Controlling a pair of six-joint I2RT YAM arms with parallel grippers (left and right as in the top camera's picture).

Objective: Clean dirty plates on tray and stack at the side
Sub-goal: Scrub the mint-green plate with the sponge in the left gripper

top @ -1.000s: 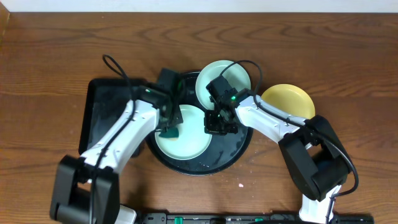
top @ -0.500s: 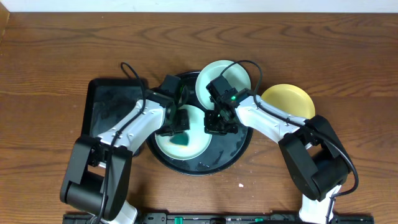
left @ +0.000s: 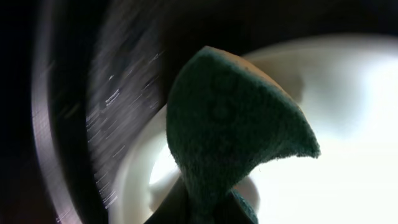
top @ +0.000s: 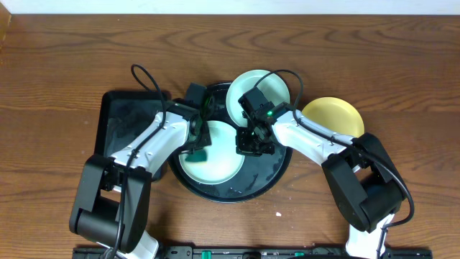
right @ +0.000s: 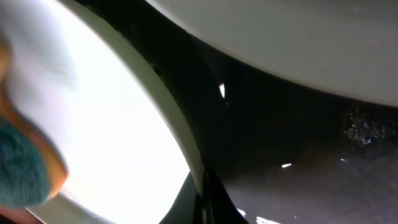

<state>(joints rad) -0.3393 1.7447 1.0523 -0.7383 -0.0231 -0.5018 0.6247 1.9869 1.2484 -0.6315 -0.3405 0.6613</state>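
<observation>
One mint plate (top: 219,171) lies inside the round black tray (top: 267,176), under the left pincer (top: 195,148), which is clamped on a green sponge (left: 230,127) over the plate's left part. The right pincer (top: 249,146) sits at that plate's right rim; whether it grips, I cannot tell. A second mint plate (top: 253,88) overlaps the tray's far rim; the pale yellow plate (top: 335,114) rests on the surface (top: 72,65) beside it.

In your left wrist view the green sponge (left: 230,124) hides the fingers of the left claw (top: 195,150), which run off the picture's lower edge, and the tray (left: 81,106) is smeared with blur. From overhead the right claw (top: 253,146) is dark against the black tray, so you cannot tell how its jaws stand; its own view cuts the blurred green sponge off at the left.
</observation>
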